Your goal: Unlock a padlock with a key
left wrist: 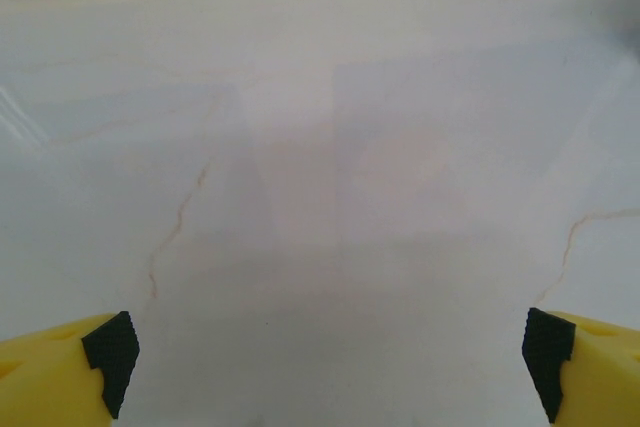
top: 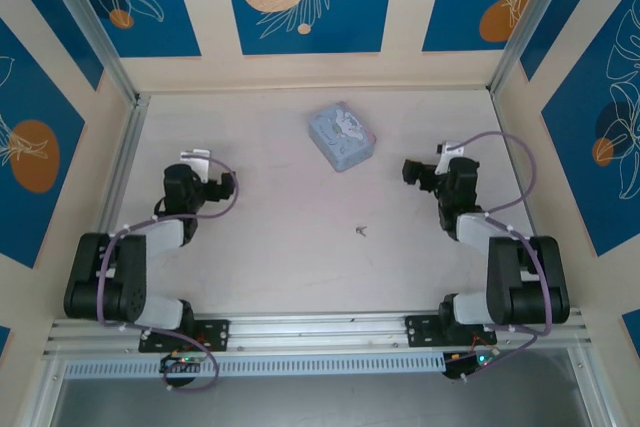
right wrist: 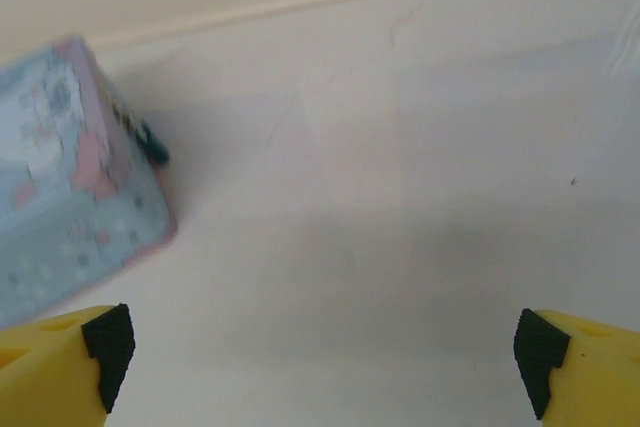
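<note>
My left gripper [left wrist: 325,372]: jaws spread wide, holding nothing, over bare table [left wrist: 320,147]. My right gripper [right wrist: 320,367]: same, wide. Padlock [right wrist: 152,144] at 10 o'clock in right wrist view, against tin [right wrist: 70,177]. Key [top: 362,231] mid-table, 6 o'clock from tin.

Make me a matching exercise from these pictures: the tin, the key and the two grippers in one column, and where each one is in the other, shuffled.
1. tin
2. key
3. left gripper
4. right gripper

A. open above bare table
B. lying loose near the table's middle
C. toward the far edge, centre
D. open, with the tin ahead on its left

Pairs: 1-C, 2-B, 3-A, 4-D
</note>
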### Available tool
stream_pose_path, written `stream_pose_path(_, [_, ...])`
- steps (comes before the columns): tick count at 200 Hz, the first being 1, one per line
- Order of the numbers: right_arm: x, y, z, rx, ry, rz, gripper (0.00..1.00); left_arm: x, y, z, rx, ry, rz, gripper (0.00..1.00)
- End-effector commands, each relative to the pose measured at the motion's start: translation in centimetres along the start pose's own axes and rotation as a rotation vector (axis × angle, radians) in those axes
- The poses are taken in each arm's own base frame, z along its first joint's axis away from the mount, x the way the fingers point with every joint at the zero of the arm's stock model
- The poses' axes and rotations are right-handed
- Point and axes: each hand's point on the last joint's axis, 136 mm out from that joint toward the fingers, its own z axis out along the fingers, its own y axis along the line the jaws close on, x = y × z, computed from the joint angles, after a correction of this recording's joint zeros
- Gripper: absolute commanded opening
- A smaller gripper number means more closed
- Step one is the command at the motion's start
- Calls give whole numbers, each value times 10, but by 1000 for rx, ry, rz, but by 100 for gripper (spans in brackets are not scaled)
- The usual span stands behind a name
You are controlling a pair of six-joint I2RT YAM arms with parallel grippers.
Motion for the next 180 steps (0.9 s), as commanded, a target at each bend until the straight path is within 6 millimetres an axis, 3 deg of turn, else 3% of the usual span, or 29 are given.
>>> stream_pose_path(1, [-4,-17,-7,115,154,290,100,-10,5,-11,-13,72,-63,100])
stream_pose_path(29, [-17,24,17,-124,290,426,96,-26,4,-24,-16,136,-220,100])
stream_pose_path(52, [-20,56,52,-258,443,488,84,-34,-2,-35,-1,210,-365,100])
stream_pose_path(92, [-12,85,106,-284,593,550,82,-48,-25,-52,79,249,-491,100])
stream_pose_path(118, [-2,108,126,-306,648,559,82,-45,-34,-58,106,271,-528,100])
stream_pose_path(137, [7,136,127,-352,686,523,81,-41,-37,-59,109,290,-531,100])
stream_pose_path(159, [24,169,114,-420,744,465,79,-37,-39,-56,110,303,-543,100])
stream_pose_path(180, [37,221,71,-605,787,410,72,-35,-42,-49,115,319,-554,100])
